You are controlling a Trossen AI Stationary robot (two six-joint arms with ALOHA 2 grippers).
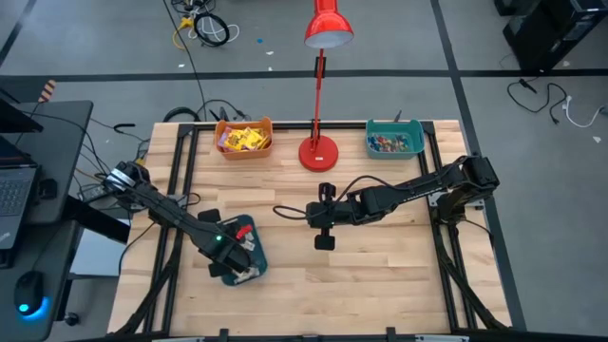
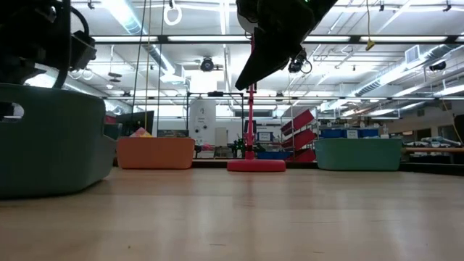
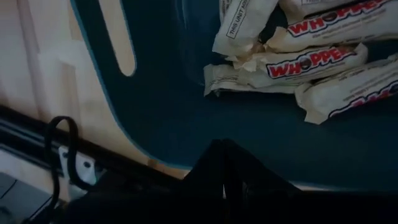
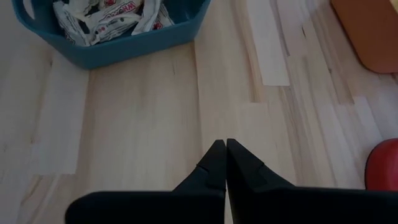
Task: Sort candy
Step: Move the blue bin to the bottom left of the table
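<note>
Two end effectors, both clenched on nothing. Left end effector (image 1: 231, 255) hanging just above near teal bin (image 1: 249, 249), tips pinched together w/ pale beige bars (image 3: 292, 59) lying just ahead of them on bin floor, not touching. Right end effector (image 1: 324, 231) hovering over bare tabletop (image 1: 380, 275) mid-table, nothing under it; red lamp (image 1: 318, 150) beyond it, orange bin (image 1: 245, 139) w/ yellow packets (image 1: 243, 139) and far teal bin (image 1: 395, 141) w/ small coloured pieces (image 1: 391, 144) further back, either side of lamp.

Looking like most candy already sitting in bins by type, none loose on tabletop, so prob. near end of sort. If anything remaining: opening tips before dropping onto a bar, coming in across its short side, lifting clear of bin wall before swinging away, keeping right arm parked to avoid crossing paths.
</note>
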